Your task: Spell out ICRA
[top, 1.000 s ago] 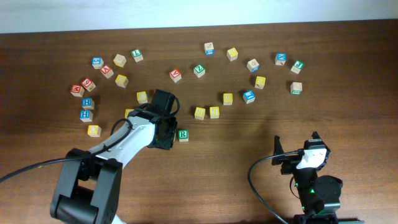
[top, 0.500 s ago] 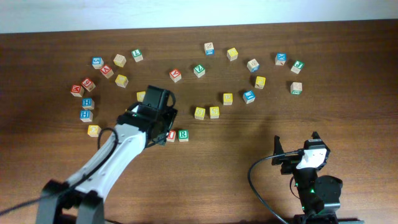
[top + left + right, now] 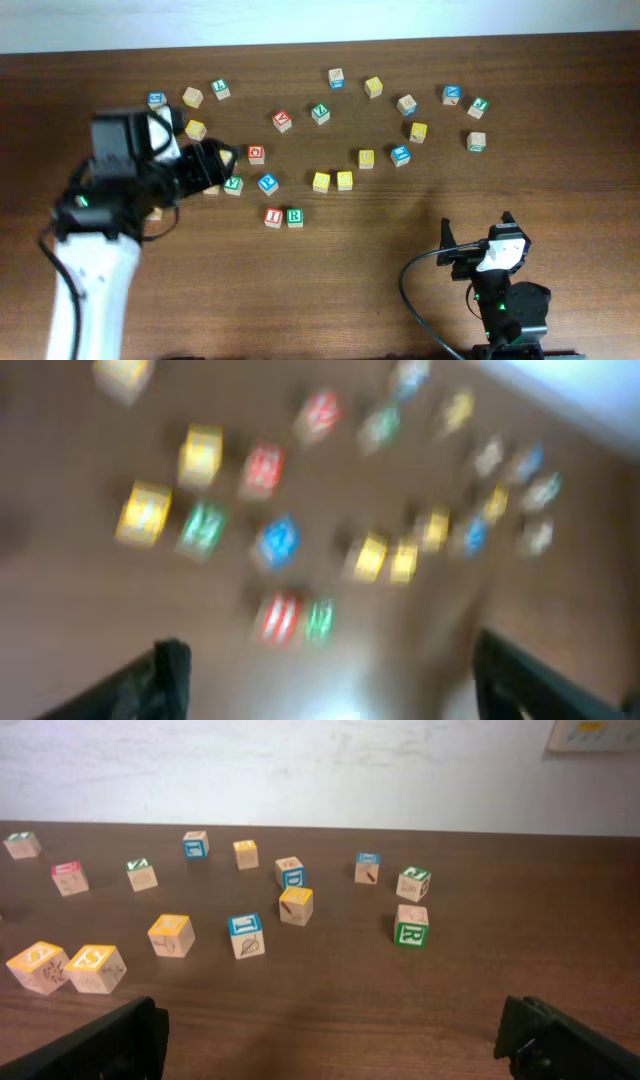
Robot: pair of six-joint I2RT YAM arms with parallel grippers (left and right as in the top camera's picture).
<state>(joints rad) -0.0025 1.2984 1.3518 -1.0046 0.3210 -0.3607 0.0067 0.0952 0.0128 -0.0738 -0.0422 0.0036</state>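
I cube [image 3: 272, 217] apart from L gripper [image 3: 208, 166]

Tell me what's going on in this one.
Two arms are spelling ICRA with letter cubes on a table. A red I cube and a green R cube sit side by side, apart from the other cubes scattered further back. The left gripper is open and empty, lifted above the left of the scatter, and its wrist view is motion-blurred. The right gripper hangs open and empty at the near right edge.
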